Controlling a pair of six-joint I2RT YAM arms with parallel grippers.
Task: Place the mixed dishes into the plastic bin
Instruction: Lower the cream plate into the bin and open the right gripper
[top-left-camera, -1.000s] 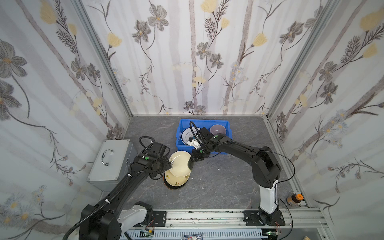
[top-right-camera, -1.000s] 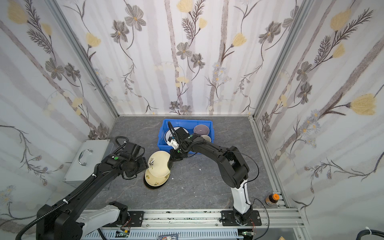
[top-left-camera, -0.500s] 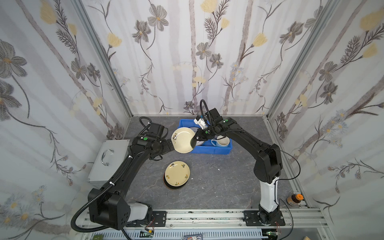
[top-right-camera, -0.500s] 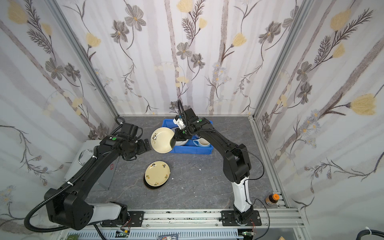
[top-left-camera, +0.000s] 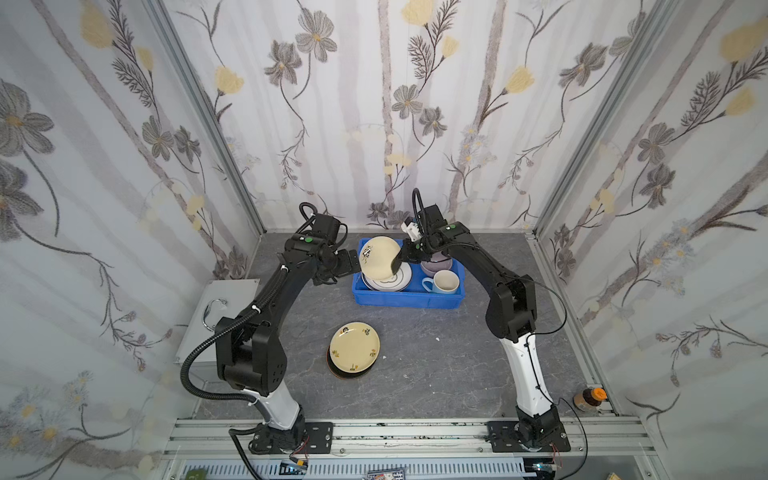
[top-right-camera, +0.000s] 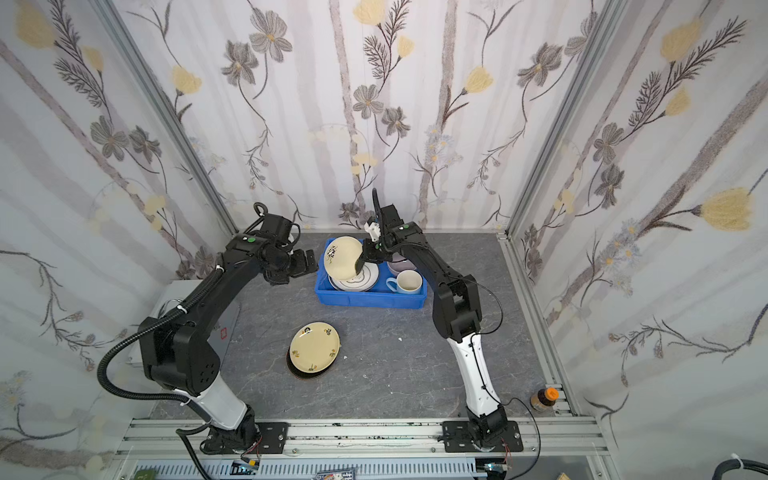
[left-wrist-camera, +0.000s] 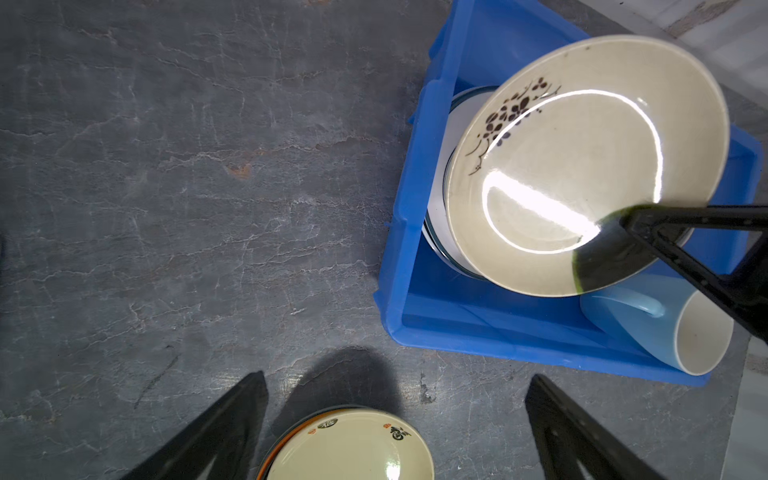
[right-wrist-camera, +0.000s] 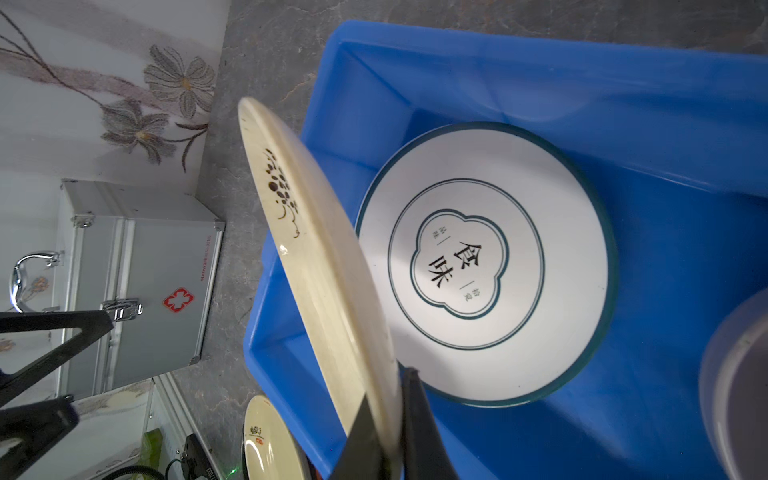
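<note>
My right gripper (right-wrist-camera: 388, 390) is shut on the rim of the cream plate with a dark flower (right-wrist-camera: 316, 249). It holds the plate (top-left-camera: 379, 257) tilted over the left part of the blue plastic bin (top-left-camera: 407, 300). Inside the bin lie a white plate with a dark rim (right-wrist-camera: 482, 262), a lilac bowl (top-left-camera: 436, 264) and a pale-blue mug (left-wrist-camera: 665, 328). My left gripper (left-wrist-camera: 397, 376) is open and empty, just left of the bin (top-right-camera: 370, 300) and clear of the plate. A stack of plates with a cream one on top (top-left-camera: 354, 347) rests mid-table; orange and black rims show beneath.
A silver metal case with a handle (top-left-camera: 216, 316) sits at the left wall. A small bottle with an orange cap (top-left-camera: 588, 398) stands at the front right corner. The arms' mounting rail (top-left-camera: 395, 432) runs along the front edge.
The flowered plate has gone up from the stack and across to above the bin. My left gripper opened, let go of it and now stands beside the bin; the right holds it alone.
</note>
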